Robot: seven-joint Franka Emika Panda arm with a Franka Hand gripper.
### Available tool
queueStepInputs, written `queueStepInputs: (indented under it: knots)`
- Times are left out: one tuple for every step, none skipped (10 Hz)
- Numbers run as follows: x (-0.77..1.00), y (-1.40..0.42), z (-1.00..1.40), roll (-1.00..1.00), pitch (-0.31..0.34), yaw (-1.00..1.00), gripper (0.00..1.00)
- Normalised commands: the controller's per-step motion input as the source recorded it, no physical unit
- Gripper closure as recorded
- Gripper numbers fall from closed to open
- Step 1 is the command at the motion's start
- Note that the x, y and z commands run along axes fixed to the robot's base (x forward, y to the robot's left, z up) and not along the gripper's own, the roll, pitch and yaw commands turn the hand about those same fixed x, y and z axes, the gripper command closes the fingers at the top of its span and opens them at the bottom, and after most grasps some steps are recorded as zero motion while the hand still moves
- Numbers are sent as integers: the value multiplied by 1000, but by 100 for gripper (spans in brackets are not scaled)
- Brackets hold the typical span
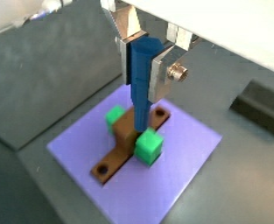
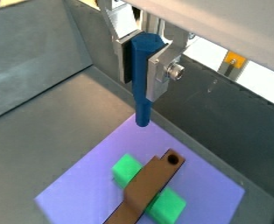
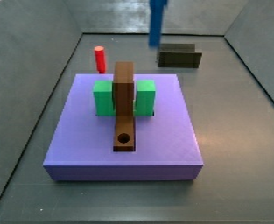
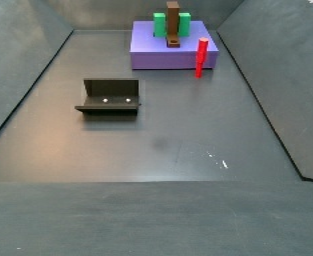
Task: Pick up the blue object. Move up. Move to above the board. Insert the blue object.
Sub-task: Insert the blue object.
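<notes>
While raised above the board (image 2: 151, 188), tool (image 2: 145, 54) pointing down, clamped on the upright blue object (image 2: 144, 80).

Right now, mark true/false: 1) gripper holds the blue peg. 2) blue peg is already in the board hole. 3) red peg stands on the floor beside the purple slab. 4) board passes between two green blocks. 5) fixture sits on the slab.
1) True. The gripper is shut on the blue object, raised off the floor.
2) False. In a wrist view its lower tip hangs in the air above the purple slab; the hole in the board is empty.
3) True. The red peg stands upright on the floor.
4) True. Two green blocks flank the board.
5) False. The fixture is on the floor, apart.
</notes>
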Motion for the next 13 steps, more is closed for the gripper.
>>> queueStepInputs:
  knots:
    - [0,-737,-329,139,-14,269,100]
    - [-214,-620,-189,199,-36,194,100]
    - [-137,-549,-300,247,-44,143,100]
    - [-11,-417,-374,204,-54,77,100]
    - [0,-354,-454,191,-59,26,100]
    - [17,-200,-531,183,-14,0,100]
    - [14,0,-560,113,0,-46,100]
    - [-34,0,-431,29,0,-183,100]
    - [-131,26,-314,0,0,-194,100]
    - [-157,0,-269,0,0,-157,100]
    - [-140,0,-257,0,-7,-143,100]
    - [-109,23,-240,-1,-23,-103,100]
    - [0,0,-186,-46,-27,0,100]
